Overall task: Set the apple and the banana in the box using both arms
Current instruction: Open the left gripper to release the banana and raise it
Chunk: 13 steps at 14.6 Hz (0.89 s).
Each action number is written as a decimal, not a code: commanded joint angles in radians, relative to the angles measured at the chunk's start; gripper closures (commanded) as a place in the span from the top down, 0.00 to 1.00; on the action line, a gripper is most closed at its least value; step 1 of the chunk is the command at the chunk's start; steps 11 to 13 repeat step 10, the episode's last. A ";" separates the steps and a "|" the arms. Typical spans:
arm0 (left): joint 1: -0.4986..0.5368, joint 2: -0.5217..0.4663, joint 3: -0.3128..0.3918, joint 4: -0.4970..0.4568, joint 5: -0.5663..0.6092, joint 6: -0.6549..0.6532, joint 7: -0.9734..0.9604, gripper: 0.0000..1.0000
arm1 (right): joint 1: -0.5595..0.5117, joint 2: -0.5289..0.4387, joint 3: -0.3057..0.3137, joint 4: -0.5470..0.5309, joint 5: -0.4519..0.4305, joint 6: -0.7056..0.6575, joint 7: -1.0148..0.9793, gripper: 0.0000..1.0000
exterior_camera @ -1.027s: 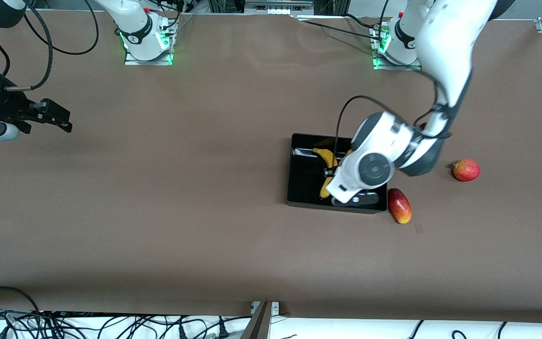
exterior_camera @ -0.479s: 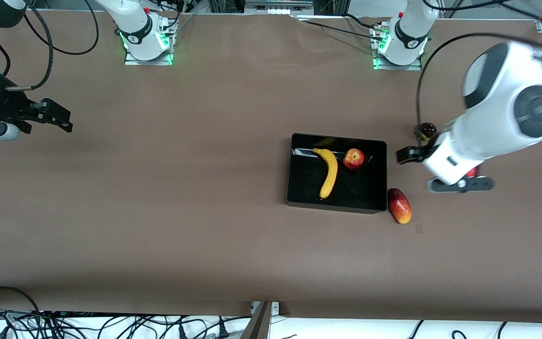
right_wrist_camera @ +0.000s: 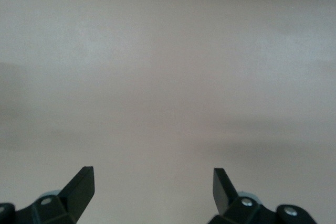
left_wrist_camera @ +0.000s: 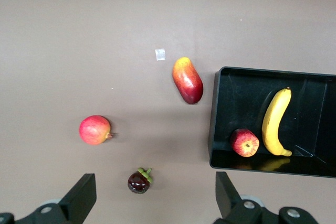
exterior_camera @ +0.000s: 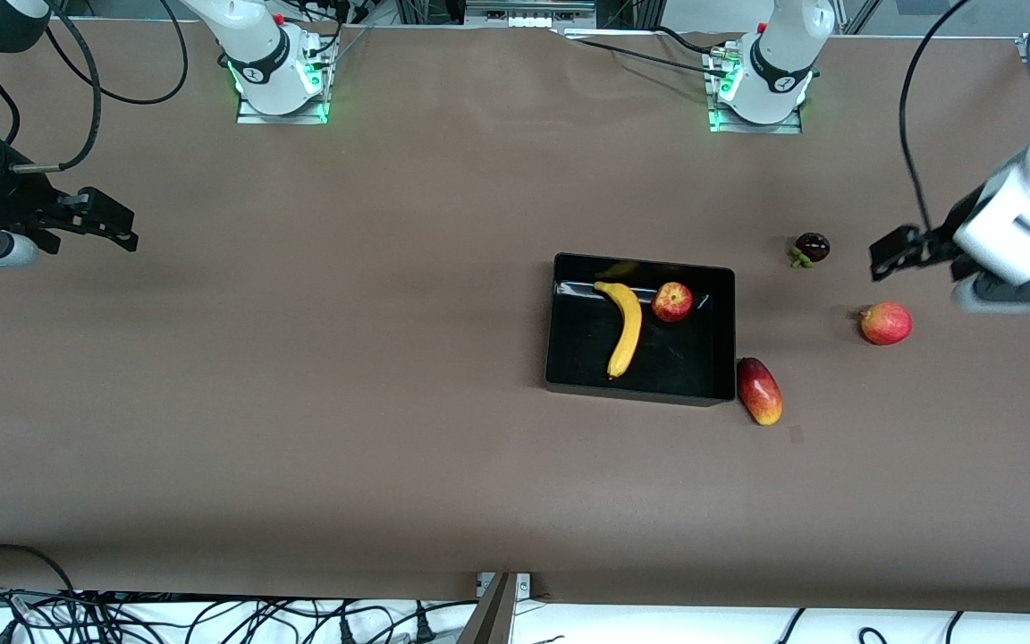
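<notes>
The black box (exterior_camera: 636, 392) sits on the brown table, toward the left arm's end. Inside it lie the yellow banana (exterior_camera: 627, 326) and, beside it, the small red apple (exterior_camera: 672, 301). The left wrist view shows the same box (left_wrist_camera: 215, 114), banana (left_wrist_camera: 275, 121) and apple (left_wrist_camera: 244, 142). My left gripper (exterior_camera: 892, 250) hangs open and empty over the table, off to the side of the box, with a dark purple fruit on the table far below showing between its fingers (left_wrist_camera: 153, 187). My right gripper (exterior_camera: 113, 224) waits open at the right arm's end, over bare table (right_wrist_camera: 151, 177).
An oblong red-yellow fruit (exterior_camera: 759, 391) (left_wrist_camera: 187, 80) lies against the box's near corner. A round red fruit with a nub (exterior_camera: 885, 323) (left_wrist_camera: 95, 129) and a dark purple fruit with a green cap (exterior_camera: 811, 247) (left_wrist_camera: 139, 181) lie under the left gripper's area.
The left arm has swung away from over the box toward its own end of the table, uncovering the banana and apple inside. The right arm has not moved.
</notes>
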 commanded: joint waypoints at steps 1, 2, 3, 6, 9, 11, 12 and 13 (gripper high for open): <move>-0.009 -0.117 0.030 -0.149 -0.030 0.015 0.020 1.00 | -0.007 0.003 0.007 0.014 0.016 -0.006 0.004 1.00; -0.014 -0.113 0.041 -0.140 -0.031 -0.023 0.022 1.00 | -0.007 0.003 0.007 0.014 0.016 -0.006 0.004 1.00; -0.015 -0.113 0.041 -0.137 -0.035 -0.043 0.022 1.00 | -0.007 0.003 0.007 0.014 0.016 -0.007 0.004 1.00; -0.024 -0.116 0.041 -0.137 -0.033 -0.050 0.023 1.00 | -0.007 0.003 0.007 0.014 0.016 -0.006 0.004 1.00; -0.026 -0.117 0.043 -0.136 -0.033 -0.056 0.027 1.00 | -0.007 0.003 0.007 0.014 0.016 -0.006 0.004 1.00; -0.026 -0.117 0.043 -0.136 -0.033 -0.056 0.027 1.00 | -0.007 0.003 0.007 0.014 0.016 -0.006 0.004 1.00; -0.026 -0.117 0.043 -0.136 -0.033 -0.056 0.027 1.00 | -0.007 0.003 0.007 0.014 0.016 -0.006 0.004 1.00; -0.026 -0.117 0.043 -0.136 -0.033 -0.056 0.027 1.00 | -0.007 0.003 0.007 0.014 0.016 -0.006 0.004 1.00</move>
